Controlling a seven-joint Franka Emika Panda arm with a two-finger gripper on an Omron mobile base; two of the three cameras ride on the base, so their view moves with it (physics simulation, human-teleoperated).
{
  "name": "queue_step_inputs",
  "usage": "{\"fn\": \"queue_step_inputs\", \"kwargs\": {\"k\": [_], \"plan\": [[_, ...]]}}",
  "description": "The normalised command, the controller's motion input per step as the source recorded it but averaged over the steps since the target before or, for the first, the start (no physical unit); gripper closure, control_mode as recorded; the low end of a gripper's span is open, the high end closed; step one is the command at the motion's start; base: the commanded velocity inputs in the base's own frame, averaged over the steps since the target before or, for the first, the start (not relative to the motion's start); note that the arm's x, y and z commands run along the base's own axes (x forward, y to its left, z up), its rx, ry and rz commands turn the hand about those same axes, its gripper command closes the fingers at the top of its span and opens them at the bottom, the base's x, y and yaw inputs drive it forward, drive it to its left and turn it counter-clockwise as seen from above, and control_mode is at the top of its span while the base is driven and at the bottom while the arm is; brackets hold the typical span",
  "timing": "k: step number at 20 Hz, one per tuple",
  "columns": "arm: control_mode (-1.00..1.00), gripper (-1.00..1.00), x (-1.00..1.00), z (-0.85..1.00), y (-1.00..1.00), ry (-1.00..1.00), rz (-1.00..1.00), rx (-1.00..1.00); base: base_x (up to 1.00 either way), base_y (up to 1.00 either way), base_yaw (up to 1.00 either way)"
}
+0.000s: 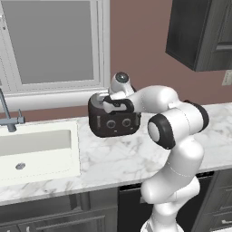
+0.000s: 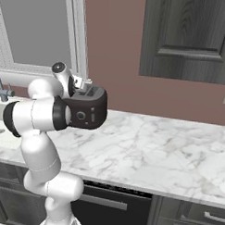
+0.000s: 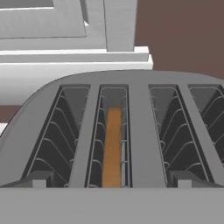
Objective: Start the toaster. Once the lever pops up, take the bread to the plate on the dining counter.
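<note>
Marble worktop (image 1: 113, 158), toaster (image 1: 113, 121) w/ bread (image 3: 112, 146)

Toaster (image 3: 140, 131) top seen close, four slots with wire guides; bread (image 3: 112, 148) sits edge-on in second slot from left. White window sill (image 3: 74, 59) behind.

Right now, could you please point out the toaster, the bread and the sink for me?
toaster (image 1: 113, 122): left base view, on its black front face between the knobs.
bread (image 3: 112, 148): hand view, on the brown top edge of the slice in the second slot.
sink (image 1: 36, 142): left base view, on the basin's white floor.
</note>
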Motion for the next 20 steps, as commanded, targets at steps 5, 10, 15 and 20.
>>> {"fn": "queue_step_inputs", "kwargs": {"k": [5, 10, 15, 20], "plan": [[-1.0, -1.0, 0.0, -0.04, 0.0, 0.0, 0.0, 0.0, 0.0, 0.0, 0.0], [-1.0, -1.0, 0.0, -0.1, 0.0, 0.0, 0.0, 0.0, 0.0, 0.0, 0.0], [-1.0, -1.0, 0.0, -0.07, 0.0, 0.0, 0.0, 0.0, 0.0, 0.0, 0.0], [-1.0, -1.0, 0.0, -0.01, 0.0, 0.0, 0.0, 0.0, 0.0, 0.0, 0.0]]}}
